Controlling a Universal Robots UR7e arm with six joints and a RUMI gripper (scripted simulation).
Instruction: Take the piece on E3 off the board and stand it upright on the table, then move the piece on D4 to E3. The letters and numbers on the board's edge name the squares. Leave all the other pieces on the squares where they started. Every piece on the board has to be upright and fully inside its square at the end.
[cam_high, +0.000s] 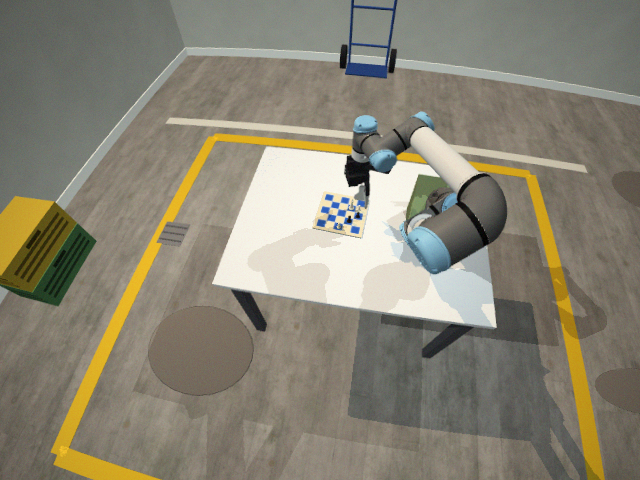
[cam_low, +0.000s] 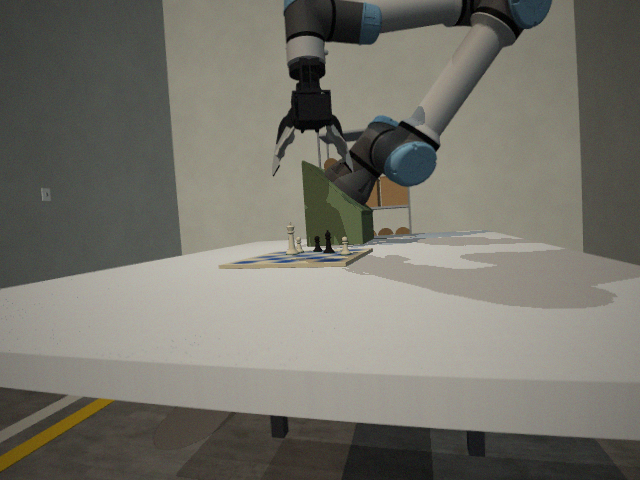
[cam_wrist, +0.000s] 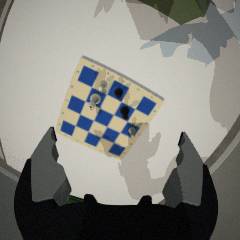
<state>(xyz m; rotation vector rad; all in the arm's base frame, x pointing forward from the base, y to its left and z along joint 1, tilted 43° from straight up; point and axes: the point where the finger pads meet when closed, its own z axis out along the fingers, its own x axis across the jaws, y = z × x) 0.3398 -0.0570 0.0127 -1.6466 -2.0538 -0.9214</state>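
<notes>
My gripper (cam_high: 367, 200) (cam_low: 312, 172) (cam_wrist: 118, 131) is open and empty, high above the board (cam_high: 360, 236) (cam_low: 284, 266) (cam_wrist: 82, 62). A tall white king (cam_low: 290, 239) (cam_wrist: 95, 99) stands upright on a blue square. A white pawn (cam_low: 298, 244) (cam_wrist: 103, 85) stands beside it on a cream edge square. A small black piece (cam_low: 317, 243) (cam_wrist: 118, 92) stands mid-edge on blue. A taller black piece (cam_low: 327, 241) (cam_wrist: 125, 111) stands diagonally from it on blue. Another white pawn (cam_low: 344, 245) (cam_wrist: 132, 131) stands on blue at another edge. The edge labels are too small to read.
The white table (cam_high: 289, 258) (cam_low: 310, 320) carries the board. The arm's green base stand (cam_high: 417, 191) (cam_low: 330, 211) is beyond the board, on the pawns' side. The arm's shadow falls across the table.
</notes>
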